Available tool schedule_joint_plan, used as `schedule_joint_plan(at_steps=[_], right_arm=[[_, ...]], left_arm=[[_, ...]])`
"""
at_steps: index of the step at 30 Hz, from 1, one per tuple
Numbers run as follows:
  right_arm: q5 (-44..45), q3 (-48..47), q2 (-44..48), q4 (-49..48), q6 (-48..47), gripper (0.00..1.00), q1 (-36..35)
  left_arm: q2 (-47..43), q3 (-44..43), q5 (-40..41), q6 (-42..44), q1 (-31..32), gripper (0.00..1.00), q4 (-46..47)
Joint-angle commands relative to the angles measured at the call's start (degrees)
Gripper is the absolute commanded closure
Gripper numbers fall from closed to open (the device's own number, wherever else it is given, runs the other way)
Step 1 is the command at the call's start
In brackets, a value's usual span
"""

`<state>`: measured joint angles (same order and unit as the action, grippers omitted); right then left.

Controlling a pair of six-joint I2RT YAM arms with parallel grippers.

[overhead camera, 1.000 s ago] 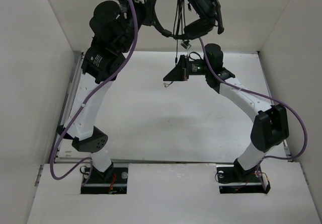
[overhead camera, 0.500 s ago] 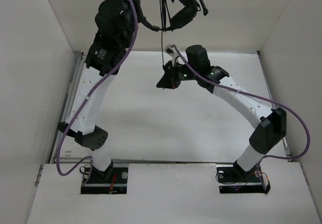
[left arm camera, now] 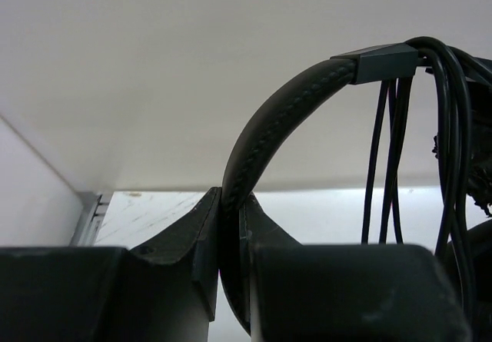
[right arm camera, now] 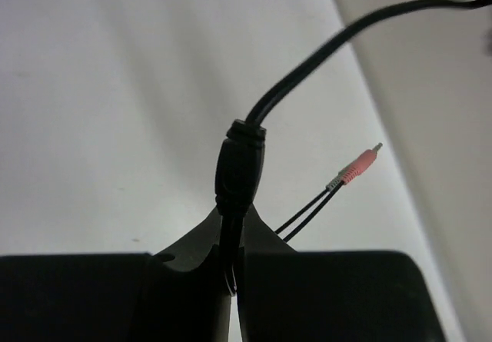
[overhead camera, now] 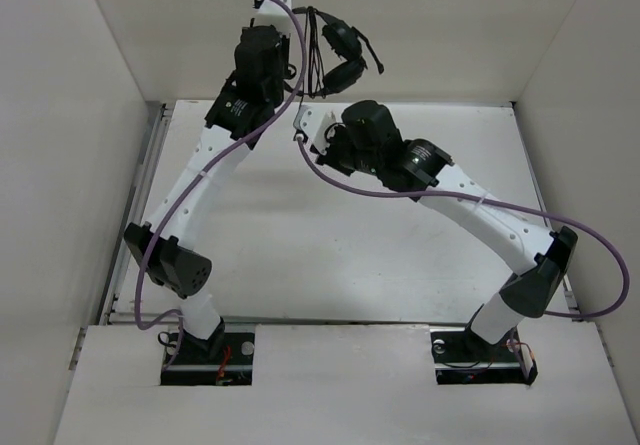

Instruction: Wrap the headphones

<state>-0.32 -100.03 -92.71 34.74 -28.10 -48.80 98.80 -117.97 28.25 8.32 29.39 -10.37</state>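
Observation:
The black headphones [overhead camera: 343, 53] hang in the air near the back wall, with several cable loops [overhead camera: 318, 60] draped over the headband. My left gripper [overhead camera: 296, 27] is shut on the padded headband [left arm camera: 265, 119]; its fingers clamp it in the left wrist view. Cable strands [left arm camera: 392, 165] hang down at the right there. My right gripper [overhead camera: 322, 137] sits just below the headphones and is shut on the thin black cable [right arm camera: 240, 174] at its thick junction piece. A pink plug and a grey plug [right arm camera: 355, 169] stick out to the right of the fingers.
The white table [overhead camera: 330, 255] lies below, enclosed by white walls at the left, right and back [overhead camera: 470, 25]. A metal rail [overhead camera: 140, 195] runs along the table's left edge. Purple arm cables [overhead camera: 590, 255] loop beside each arm.
The left arm has swung the headphones down and to the left. The right gripper has turned nearly in place beneath them with the cable.

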Motion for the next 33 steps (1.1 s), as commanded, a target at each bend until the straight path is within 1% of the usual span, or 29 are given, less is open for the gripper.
schedule_joint_plan(at_steps=[1,7,10,15,18,23,28,31,33], right_arm=[[14.4,-3.2,1.1,0.5,-14.3,0.95,-0.4],[22.2,-4.2,0.4,-2.4,-24.8,0.94,-0.6],[25.5,-4.0,-0.1,-5.7,-30.1,0.95,-0.6],[28.4,-4.4,-0.7,-10.8,-35.9,0.95,-0.6],[28.1,-5.3,-0.9,-11.3,-36.1,0.95,-0.6],[28.0,-6.1,-1.1,-12.2,-36.9,0.96,-1.1],[27.4,-4.6,-1.2,-13.6,-37.3,0.97,-0.5],[25.5,-3.6,-1.1,-14.1,-35.3,0.96,0.8],[23.3,-4.6,-1.3,-13.0,-31.3,0.94,2.3]], left_arm=[[-7.1,3.7,2.1,2.7,0.3,0.98,9.9],[-9.6,10.9,2.2,5.6,1.1,0.98,8.0],[-10.5,13.5,1.9,5.7,1.9,0.98,5.3],[-10.1,15.1,0.0,5.8,3.0,0.97,-1.9],[-9.4,15.6,-1.1,5.5,3.4,0.97,-6.2],[-9.1,17.1,-3.3,4.7,4.6,0.97,-10.9],[-8.9,16.2,-6.7,2.9,5.5,0.97,-14.4],[-8.8,15.2,-9.8,1.6,5.7,0.97,-16.8],[-9.3,15.4,-11.5,0.6,5.8,0.97,-17.6]])
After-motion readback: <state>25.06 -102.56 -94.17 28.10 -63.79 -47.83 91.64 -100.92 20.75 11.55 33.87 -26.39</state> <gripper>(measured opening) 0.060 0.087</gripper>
